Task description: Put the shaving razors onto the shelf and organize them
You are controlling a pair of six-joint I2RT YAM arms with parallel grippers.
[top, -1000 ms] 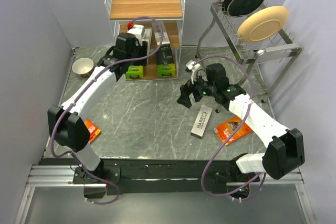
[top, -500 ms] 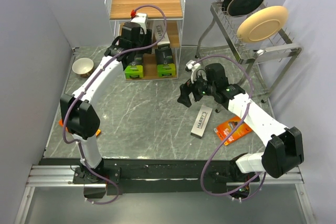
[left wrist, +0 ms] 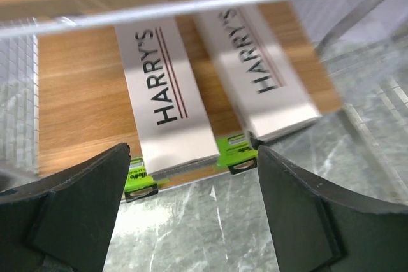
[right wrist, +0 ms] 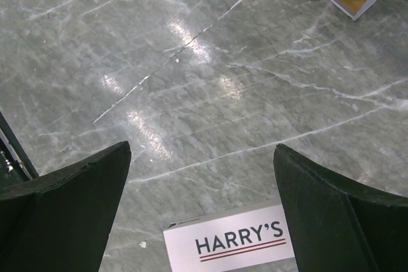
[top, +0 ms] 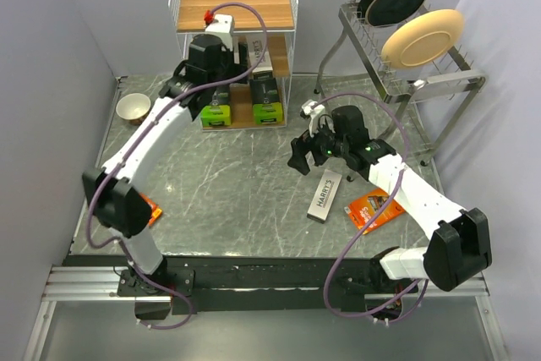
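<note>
Your left pincer (left wrist: pixel 191 167) stands open before two white boxes (left wrist: pixel 164 93) laid side by side on the shelf (top: pixel 232 6), labels parallel for a tidy row. Your right pincer (right wrist: pixel 203 157) hangs open above another white box (right wrist: pixel 233 246) on the bench (right wrist: pixel 191 62), probably poised to take it.

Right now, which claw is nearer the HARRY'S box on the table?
Right. The right claw hovers over one end of the HARRY'S box; the left claw is at the shelf.
</note>
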